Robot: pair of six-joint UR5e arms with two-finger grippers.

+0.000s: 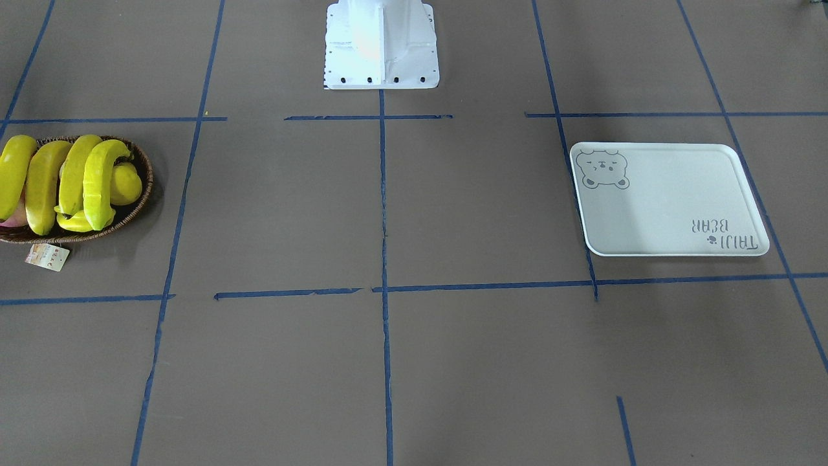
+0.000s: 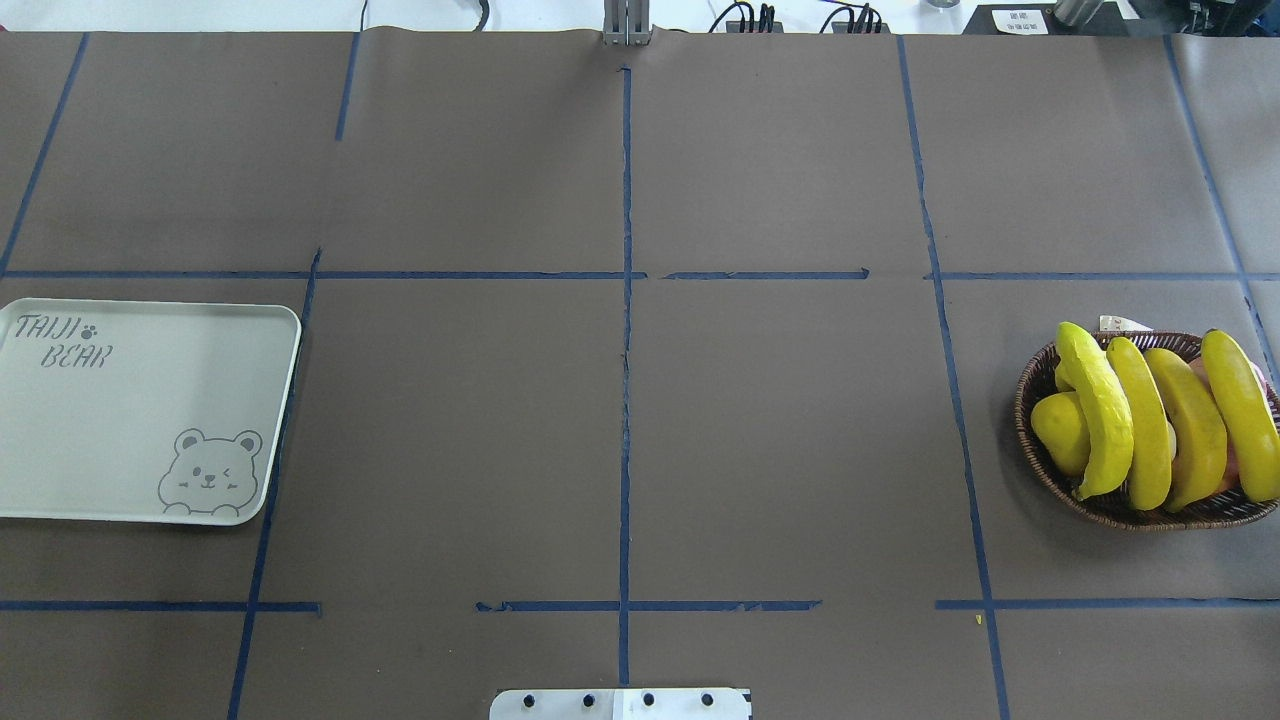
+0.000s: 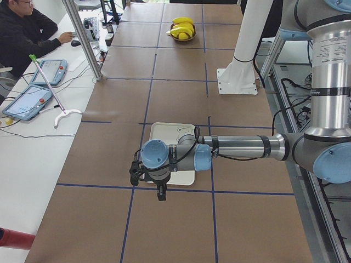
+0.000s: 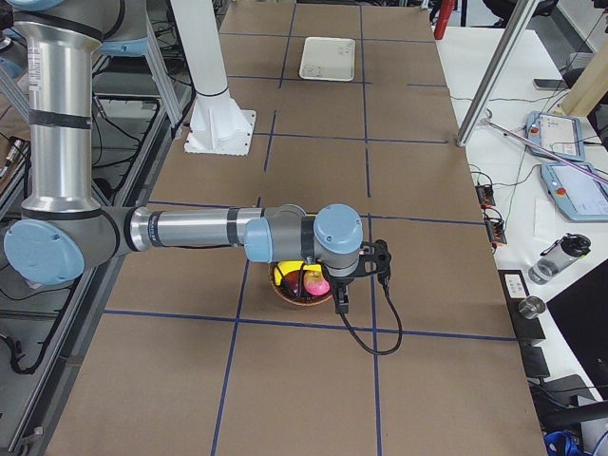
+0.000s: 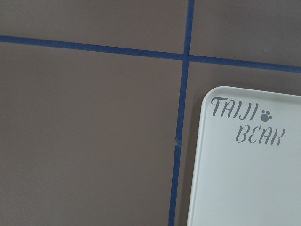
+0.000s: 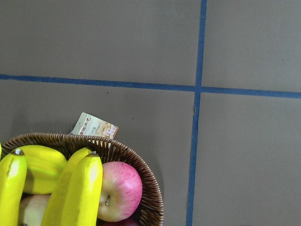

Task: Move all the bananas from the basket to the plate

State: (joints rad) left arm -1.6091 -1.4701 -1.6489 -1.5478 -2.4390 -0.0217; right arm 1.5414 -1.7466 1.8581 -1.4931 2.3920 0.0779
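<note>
Several yellow bananas [image 2: 1145, 425] lie side by side in the dark wicker basket [image 2: 1120, 512], which the front view shows at the left edge [image 1: 139, 207] with bananas [image 1: 42, 188]. The right wrist view shows banana tips [image 6: 77, 188] and the basket rim [image 6: 150, 188]. The pale-grey bear plate [image 2: 130, 420] is bare; it also shows in the front view [image 1: 666, 207] and the left wrist view [image 5: 249, 183]. The left gripper [image 3: 160, 192] hangs beyond the plate's outer end, the right gripper [image 4: 342, 302] beyond the basket's outer side. Both show only in the side views; I cannot tell open or shut.
A yellow pear [image 2: 1060, 430] and a red apple [image 6: 120, 190] share the basket. A paper tag [image 1: 47, 256] hangs off its rim. The white robot base [image 1: 381, 45] stands at the table's middle edge. A person [image 3: 22, 33] sits beside the table.
</note>
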